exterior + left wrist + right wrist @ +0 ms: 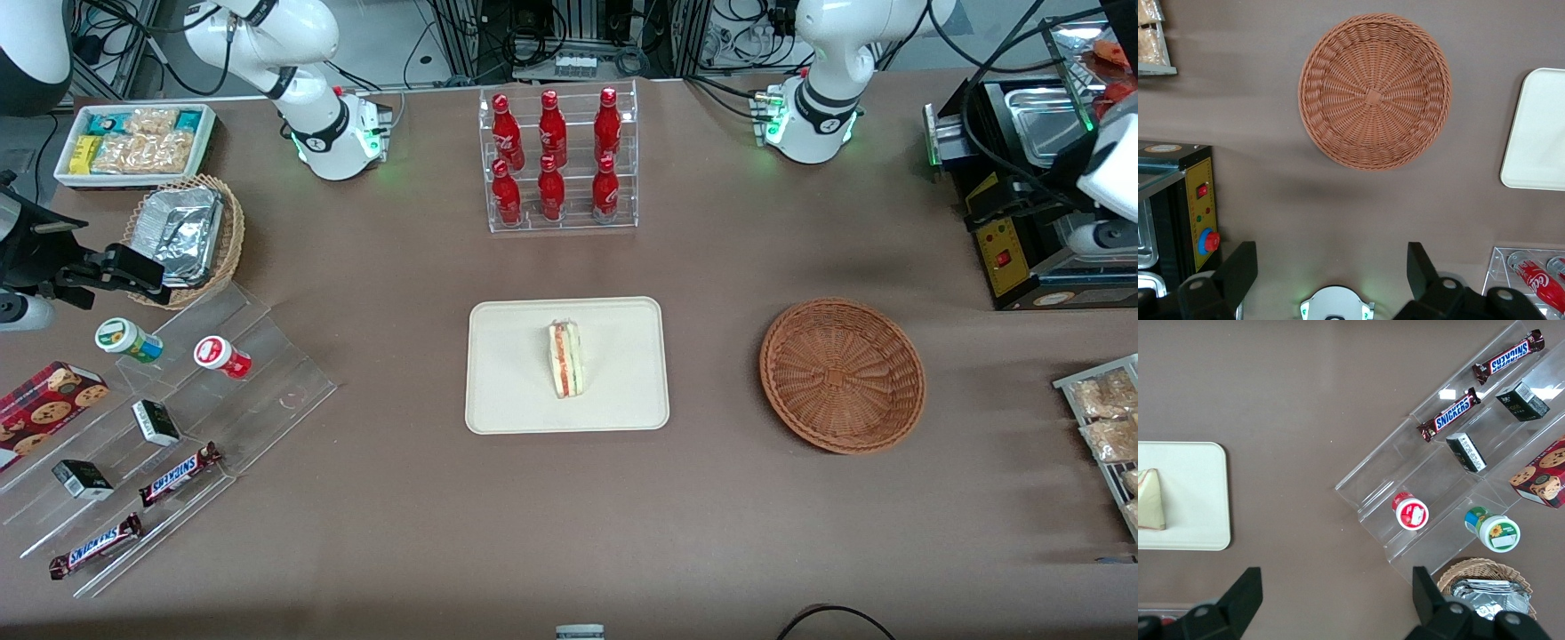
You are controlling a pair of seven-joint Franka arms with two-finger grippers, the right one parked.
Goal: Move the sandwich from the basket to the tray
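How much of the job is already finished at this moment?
It looks done. The sandwich lies on the tray, and the basket holds nothing. The claw is open and grips nothing; it hangs high above the table, over the strip between the basket and the working arm's base. Nothing is in hand, and no step appears to be left.
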